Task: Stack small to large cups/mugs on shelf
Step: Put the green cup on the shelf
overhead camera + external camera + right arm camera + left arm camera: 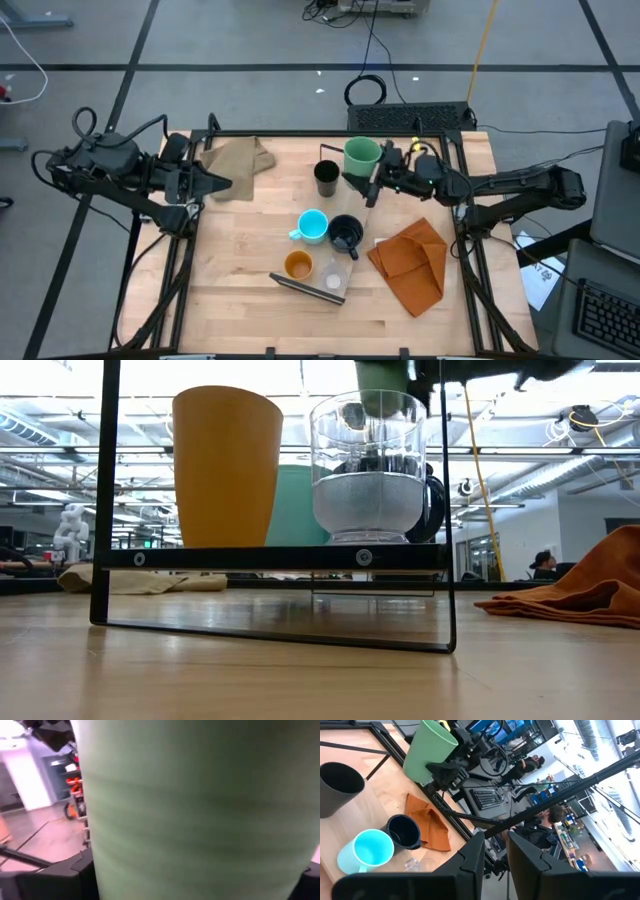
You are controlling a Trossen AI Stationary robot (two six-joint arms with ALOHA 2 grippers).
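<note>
My right gripper [378, 172] holds a green cup [362, 155] in the air over the table's far middle. A black cup [326, 177] stands on the shelf beside it. The light-blue mug [313, 226] and the navy mug [345, 233] stand at the table's middle. An orange cup [227, 465] and a clear cup [368, 465] stand on the shelf [270, 558] near the front. My left gripper [218, 182] waits at the left edge, its fingers a narrow gap apart with nothing between them. My right gripper clamps the green cup's body [427, 767] between its two fingers, one on each side, below the rim. The fingers come level from the table's right. The cup is lifted clear, mouth up and somewhat tilted.
A tan cloth [235, 158] lies at the far left of the table and an orange cloth [412, 262] at the right. A dark frame [330, 133] runs round the table's edges. Bare wood shows at the front left.
</note>
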